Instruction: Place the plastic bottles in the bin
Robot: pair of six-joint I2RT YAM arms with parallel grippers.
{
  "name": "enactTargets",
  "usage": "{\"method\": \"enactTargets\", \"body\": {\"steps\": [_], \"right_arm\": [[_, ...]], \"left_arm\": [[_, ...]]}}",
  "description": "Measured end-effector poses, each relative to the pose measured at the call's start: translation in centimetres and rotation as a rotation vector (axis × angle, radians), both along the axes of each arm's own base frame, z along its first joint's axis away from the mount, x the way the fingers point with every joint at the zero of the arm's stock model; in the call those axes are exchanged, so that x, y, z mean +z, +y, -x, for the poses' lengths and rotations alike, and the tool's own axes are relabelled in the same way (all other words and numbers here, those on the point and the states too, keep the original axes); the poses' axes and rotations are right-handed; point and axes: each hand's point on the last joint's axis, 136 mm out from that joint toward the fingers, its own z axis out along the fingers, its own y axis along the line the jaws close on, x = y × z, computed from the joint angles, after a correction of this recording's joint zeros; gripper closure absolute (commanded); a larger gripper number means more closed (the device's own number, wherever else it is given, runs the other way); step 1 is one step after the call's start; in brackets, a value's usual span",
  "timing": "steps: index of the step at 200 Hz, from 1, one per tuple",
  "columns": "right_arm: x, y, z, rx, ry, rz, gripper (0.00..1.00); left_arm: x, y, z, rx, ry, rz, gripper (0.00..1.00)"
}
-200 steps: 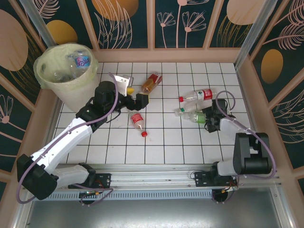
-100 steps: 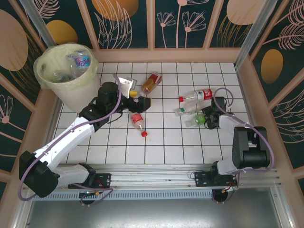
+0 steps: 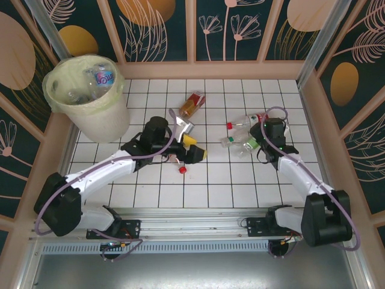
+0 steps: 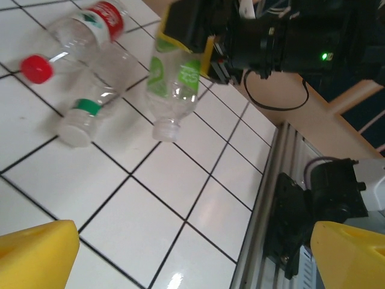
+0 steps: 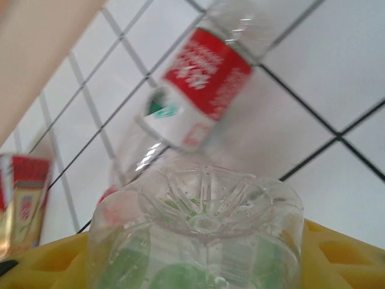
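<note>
**Bin** [image 3: 99, 120]: one, at the far-left corner of the counter [image 3: 240, 180]. At least two bottles [image 3: 101, 76] lie inside it. A full count cannot be made through the liner.

**Left pincer** [image 3: 194, 147]: released, yellow fingers spread wide with nothing between them. It hangs over mid-counter and faces right, towards the right-hand group.

**Small red-capped bottle** [image 3: 180, 167]: one, on the counter just beside and partly under the left arm. Its cap points to the near edge.

**Amber bottle** [image 3: 192, 105]: one, lying alone on the tiles beyond the left pincer.

**Red-labelled bottle** [image 4: 84, 30]: one, lying flat, red cap to the left.

**Green-banded bottle** [image 4: 99, 90]: one, clear, touching the red-labelled one along its near side. Its pale cap also points left.

**Green-labelled bottle** [image 4: 175, 81]: one, near the pair at its near-right.
- Position: the neck tips down and leftward, the base sits back in the right pincer.
- Key relation: the bin lies well apart from it, far left and back across the counter, beyond the left arm.
- Judgement: the left arm is the nearer to the bin, so a long reach or a hand-over looks likely.

**Right pincer** [image 3: 255, 143]: clenched on the base end of the green-labelled bottle.

**Tally outside the bin**: five bottles, four lying loose and one gripped.
</note>
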Motion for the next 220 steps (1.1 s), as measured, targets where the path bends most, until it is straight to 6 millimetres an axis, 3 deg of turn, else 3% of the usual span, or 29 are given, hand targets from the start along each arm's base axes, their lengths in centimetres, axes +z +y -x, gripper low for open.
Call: {"method": "enactTargets", "body": {"steps": [49,94,136,167,220], "right_arm": [[3.9,6.4,1.7,0.294,-0.117,0.019,0.43],[9.4,10.3,3.5,0.519,-0.265,-0.047,0.41],[11.6,12.5,4.7,0.651,-0.323,-0.109,0.4],[12.2,13.5,5.3,0.706,-0.334,-0.155,0.4],[13.6,14.3,6.1,0.748,-0.377,-0.192,0.4]], "left_arm": [[-2.0,-3.5,0.4,-0.109,0.043,0.048,0.01],[-0.8,-5.3,0.0,-0.153,0.036,0.117,0.01],[1.5,-7.5,-0.1,-0.154,-0.011,0.185,0.06],[1.5,-8.6,-0.4,-0.121,-0.009,0.201,0.12],[1.8,-9.3,-0.8,-0.098,0.018,0.234,0.33]]}}
